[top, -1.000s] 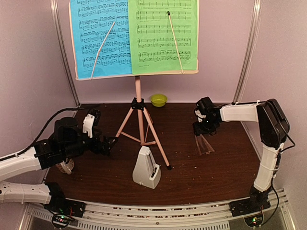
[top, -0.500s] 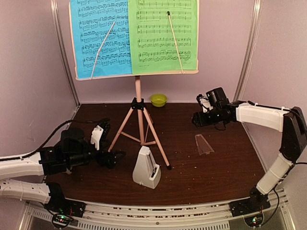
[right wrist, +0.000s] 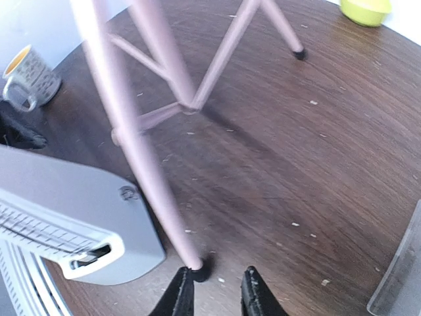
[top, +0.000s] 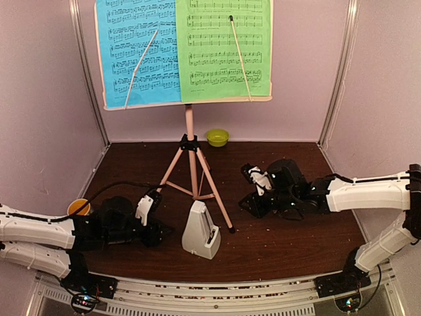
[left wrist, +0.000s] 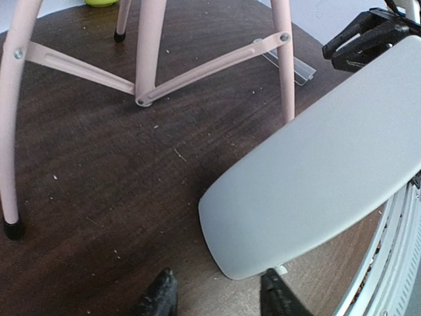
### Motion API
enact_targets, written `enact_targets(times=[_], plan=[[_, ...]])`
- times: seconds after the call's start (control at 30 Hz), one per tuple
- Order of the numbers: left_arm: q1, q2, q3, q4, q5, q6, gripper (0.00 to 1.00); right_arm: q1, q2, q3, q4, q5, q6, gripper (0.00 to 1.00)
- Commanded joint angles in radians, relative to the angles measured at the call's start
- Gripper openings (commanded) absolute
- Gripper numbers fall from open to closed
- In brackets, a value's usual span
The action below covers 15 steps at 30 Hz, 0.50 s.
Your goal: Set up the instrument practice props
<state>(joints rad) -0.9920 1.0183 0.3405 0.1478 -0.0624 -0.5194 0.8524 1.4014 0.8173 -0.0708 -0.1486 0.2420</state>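
The pink music stand (top: 189, 125) stands on its tripod at the table's middle, with the blue sheet (top: 135, 49) and green sheet (top: 223, 46) side by side on its desk. The white metronome (top: 199, 232) stands by the front tripod leg. Low over the table just left of it hovers my left gripper (top: 161, 230), open. In the left wrist view the metronome's side (left wrist: 322, 178) is just ahead of the gripper (left wrist: 218, 299), its corner near the right finger. My right gripper (right wrist: 216, 296) is open a little, and the stand's front foot (right wrist: 200, 266) is on the table, below and beyond its fingertips.
A lime-green bowl (top: 217, 137) sits at the back wall behind the stand. At the left edge, behind my left arm, a white mug with yellow inside (top: 79, 207) stands. A clear plastic piece (left wrist: 289, 62) lies right of the tripod, under my right arm.
My left arm has slid right and lower toward the metronome, its jaws narrowing. My right arm has swung forward and left, up and toward the stand's front foot, its jaws narrower too.
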Motion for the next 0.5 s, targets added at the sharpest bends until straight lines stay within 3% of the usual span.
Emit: enact_targets(times=[0.0,0.2,0.47], plan=[[-0.018,0.056,0.006,0.089,0.072,-0.033,0.39,0.059,0.049,-0.002,0.129,0.048,0.056,0.24],[-0.039,0.136,0.031,0.105,0.087,-0.051,0.3,0.123,0.155,0.053,0.162,0.067,0.069,0.17],[-0.058,0.17,0.031,0.152,0.107,-0.065,0.25,0.188,0.224,0.105,0.136,0.098,0.06,0.14]])
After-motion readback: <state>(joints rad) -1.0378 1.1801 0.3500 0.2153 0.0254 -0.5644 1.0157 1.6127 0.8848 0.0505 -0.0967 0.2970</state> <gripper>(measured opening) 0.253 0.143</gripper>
